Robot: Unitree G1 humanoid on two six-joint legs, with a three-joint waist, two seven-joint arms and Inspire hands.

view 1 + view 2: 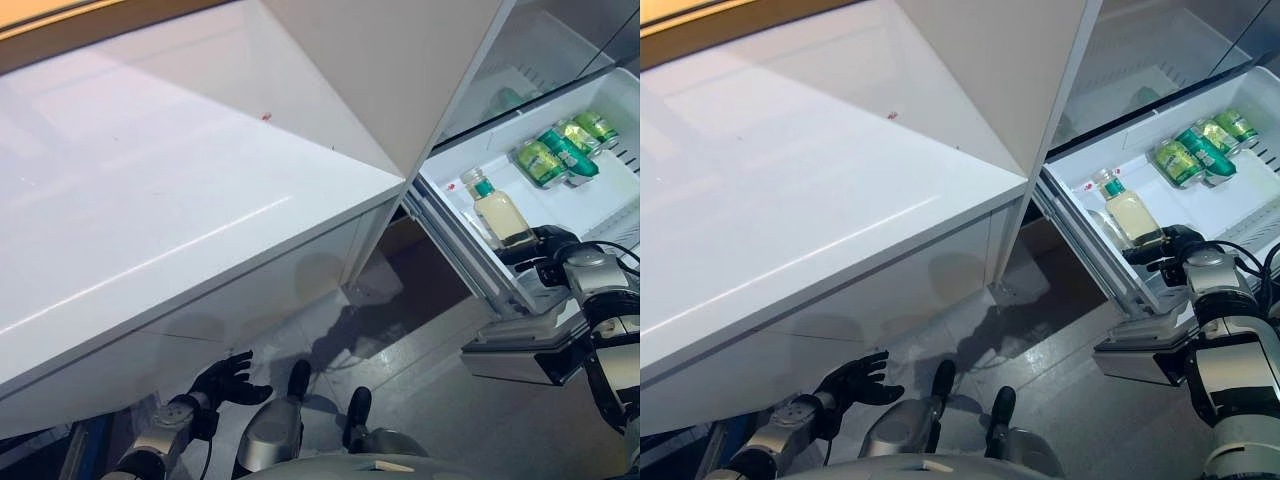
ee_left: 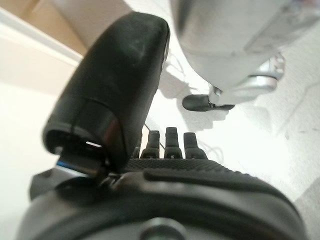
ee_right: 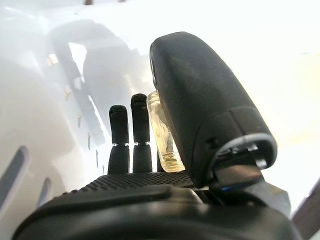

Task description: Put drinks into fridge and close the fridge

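A bottle [image 1: 500, 212] of pale yellow drink with a green cap lies tilted in the open white fridge drawer [image 1: 610, 205] at the right. My right hand [image 1: 545, 250] is at the bottle's base. In the right wrist view the bottle [image 3: 162, 135] sits between the thumb [image 3: 200, 110] and the fingers [image 3: 130, 135], pinched there. Several green cans [image 1: 560, 150] lie further back in the same drawer. My left hand [image 1: 228, 380] hangs low at the lower left, fingers spread and holding nothing.
A broad white panel [image 1: 150, 200] fills the left and centre and overhangs my left hand. The drawer's front rim [image 1: 455, 235] juts toward me. A grey lower drawer front [image 1: 520, 360] sticks out under my right arm. Grey floor [image 1: 440, 400] shows below.
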